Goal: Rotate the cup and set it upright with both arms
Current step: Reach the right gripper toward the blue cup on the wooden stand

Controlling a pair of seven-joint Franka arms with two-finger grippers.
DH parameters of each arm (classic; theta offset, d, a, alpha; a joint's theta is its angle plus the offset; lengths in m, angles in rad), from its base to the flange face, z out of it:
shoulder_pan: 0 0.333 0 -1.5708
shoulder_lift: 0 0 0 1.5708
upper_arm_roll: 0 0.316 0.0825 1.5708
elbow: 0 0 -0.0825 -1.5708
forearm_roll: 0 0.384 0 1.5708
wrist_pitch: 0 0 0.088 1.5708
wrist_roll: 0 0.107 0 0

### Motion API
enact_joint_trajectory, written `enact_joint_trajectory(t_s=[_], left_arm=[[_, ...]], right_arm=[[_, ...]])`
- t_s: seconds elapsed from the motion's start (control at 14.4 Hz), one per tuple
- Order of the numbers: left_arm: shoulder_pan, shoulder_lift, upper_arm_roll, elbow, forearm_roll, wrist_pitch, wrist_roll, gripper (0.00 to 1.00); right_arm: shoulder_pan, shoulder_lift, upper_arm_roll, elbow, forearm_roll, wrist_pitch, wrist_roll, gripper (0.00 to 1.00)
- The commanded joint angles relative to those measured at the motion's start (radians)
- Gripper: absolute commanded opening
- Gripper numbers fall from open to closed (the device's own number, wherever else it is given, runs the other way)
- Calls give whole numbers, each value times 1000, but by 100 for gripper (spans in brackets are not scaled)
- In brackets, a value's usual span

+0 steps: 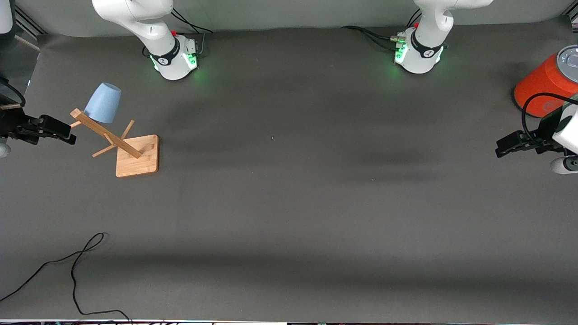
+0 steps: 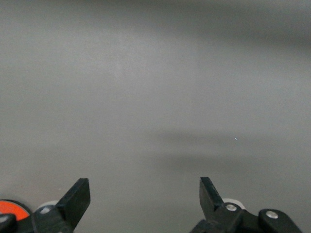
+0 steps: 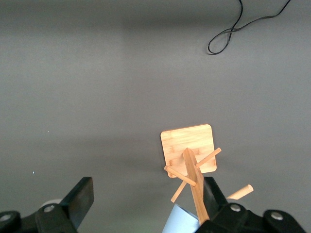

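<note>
The right gripper (image 1: 67,134) hangs with its fingers spread wide and nothing between them, over the right arm's end of the table, just beside the rack (image 1: 122,144). In the right wrist view the rack's post and pegs sit close under the open fingers (image 3: 80,196), with the cup (image 3: 181,219) at the frame's edge. In the front view the cup (image 1: 104,103) hangs mouth-down on the rack's top peg, at about 11 o'clock from the rack's square base, tilted with the leaning post.

The left gripper (image 1: 512,143) waits, likewise spread and empty, over the left arm's end of the table, at about 7 o'clock from the orange cylinder (image 1: 544,83). Its wrist view shows only bare table (image 2: 155,97) past the fingers (image 2: 77,196).

The cup looks like thin, light plastic: stiff enough to pinch, but smooth and tapered, so it may slide toward its narrow end. A hold across the wall near the wide rim seems safest, lifting along the peg so the light rack does not tip. A loose cable (image 1: 76,266) lies on the table nearer the front camera.
</note>
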Motion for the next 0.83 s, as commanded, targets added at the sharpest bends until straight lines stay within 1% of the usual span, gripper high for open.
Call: enact_joint_trajectory(t_s=[0.0, 0.14, 0.28, 0.35, 0.49, 0.56, 0.63, 0.77], left_arm=[[-4, -30, 5, -21, -11, -4, 11, 100], [-2, -33, 5, -21, -11, -9, 11, 100], [1, -33, 5, -21, -11, -9, 12, 100], [1, -34, 5, -21, -11, -9, 12, 100], [-2, -34, 5, -21, -13, -17, 11, 100], [-1, -34, 5, -21, -13, -18, 11, 100], [-1, -34, 5, -21, -13, -18, 12, 100], [-2, -34, 5, -19, -14, -12, 11, 100]], right_arm=[[19, -8, -15, -9, -20, -6, -18, 100], [19, -7, -15, -9, -20, -7, -9, 100], [19, -11, -17, -9, -20, -48, -7, 100], [19, -27, -19, -32, -17, -64, 5, 100], [19, -158, -20, -192, -20, -15, 45, 100], [19, -250, -25, -297, -20, 19, 48, 100], [17, -322, -28, -378, -25, 39, 50, 100], [14, -434, -35, -495, -54, 39, 117, 100]])
